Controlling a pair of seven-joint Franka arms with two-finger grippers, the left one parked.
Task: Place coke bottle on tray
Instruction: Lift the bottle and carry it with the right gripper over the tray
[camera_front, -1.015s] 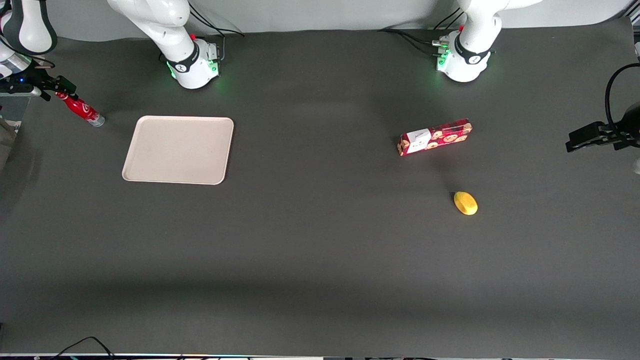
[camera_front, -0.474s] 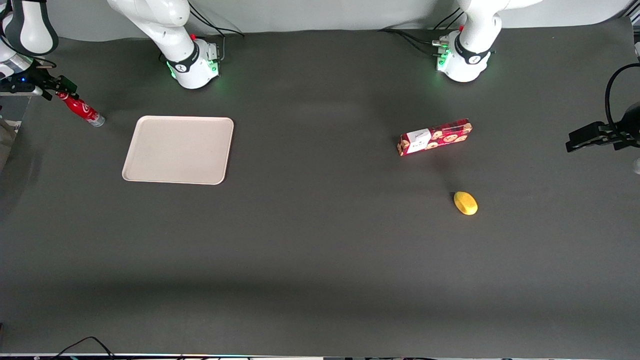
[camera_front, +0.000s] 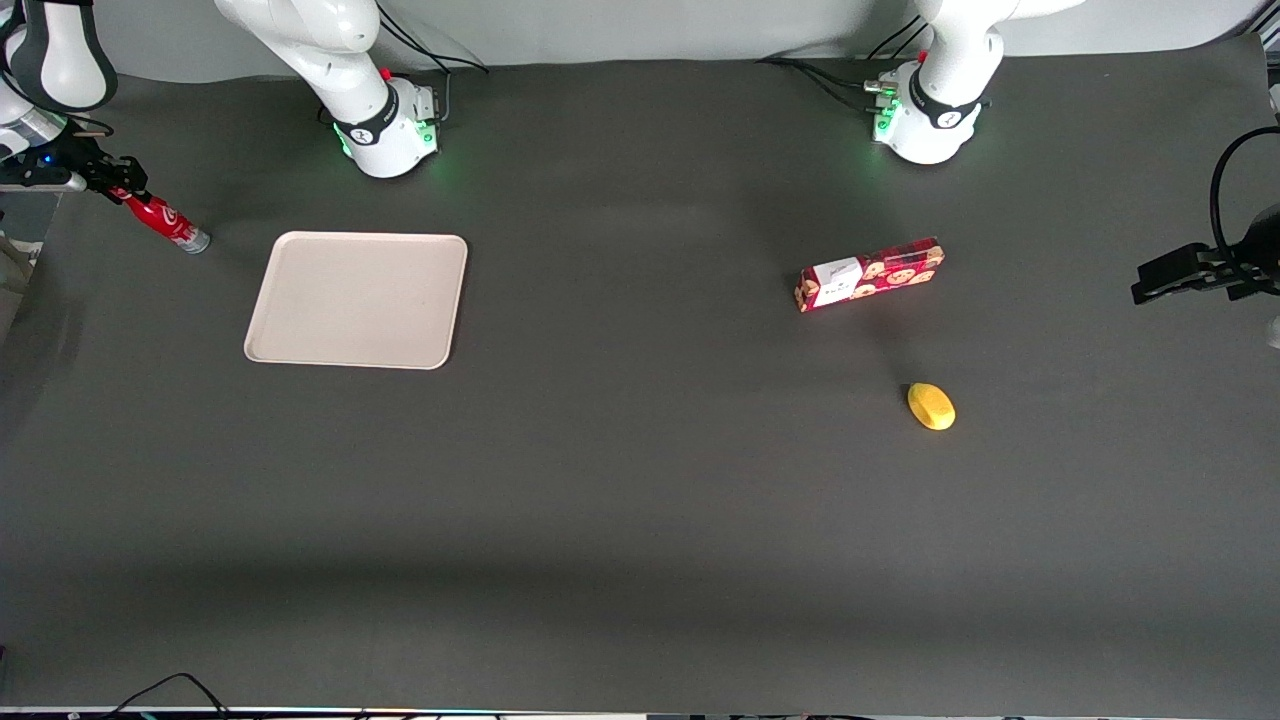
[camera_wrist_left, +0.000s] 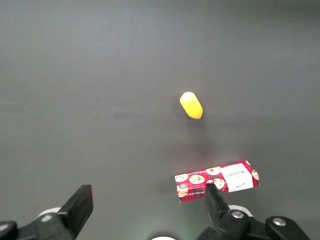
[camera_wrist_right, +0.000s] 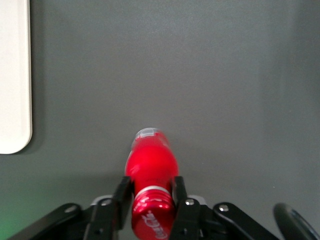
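The coke bottle (camera_front: 165, 222), slim and red with a silvery base, is at the working arm's end of the table, its base on the dark mat. My right gripper (camera_front: 115, 183) is at its top. In the right wrist view the black fingers (camera_wrist_right: 122, 196) press against both sides of the bottle's neck, just under the red cap (camera_wrist_right: 152, 216), so the gripper (camera_wrist_right: 151, 197) is shut on the bottle (camera_wrist_right: 151, 165). The beige tray (camera_front: 357, 299) lies flat beside the bottle, toward the parked arm's end. Its rim also shows in the right wrist view (camera_wrist_right: 15, 75).
A red cookie box (camera_front: 869, 273) and a yellow lemon-like object (camera_front: 931, 406) lie toward the parked arm's end of the table; both also show in the left wrist view, the box (camera_wrist_left: 216, 181) and the yellow object (camera_wrist_left: 191, 105). The arm bases (camera_front: 385, 125) stand at the back edge.
My gripper has shifted slightly toward the table's edge and sits lower over the bottle's top. The bottle's base has stayed in place.
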